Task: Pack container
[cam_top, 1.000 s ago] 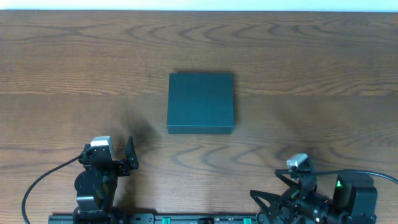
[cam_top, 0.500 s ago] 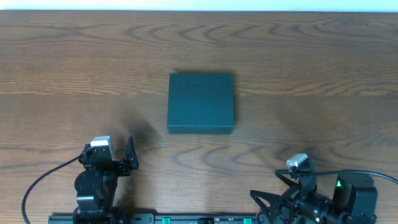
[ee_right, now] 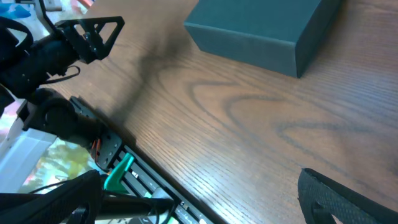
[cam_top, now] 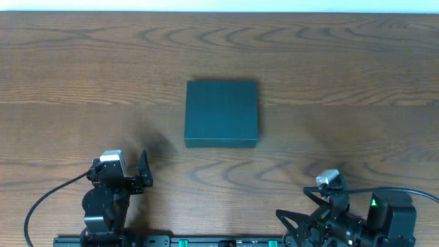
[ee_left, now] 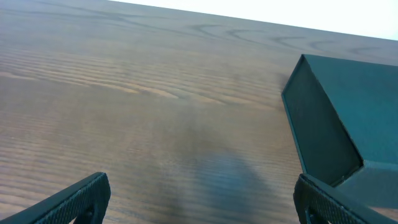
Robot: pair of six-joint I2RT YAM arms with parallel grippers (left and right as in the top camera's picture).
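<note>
One wooden surface (cam_top: 68, 68) fills the overhead view, its brown grain running side to side. One container (cam_top: 221, 112) lies on it, near the middle and a little toward the far edge: a dark teal-green square box, matte, with its flat top closed. It stands well apart from both arms, which sit at the near edge. There are two end effectors. The left end effector (ee_left: 200, 183) has its jaws spread wide over bare wood, holding and touching nothing, with the container ahead and to its right. The right end effector (ee_right: 199, 177) is likewise spread wide and grips nothing; the container lies beyond it.
</note>
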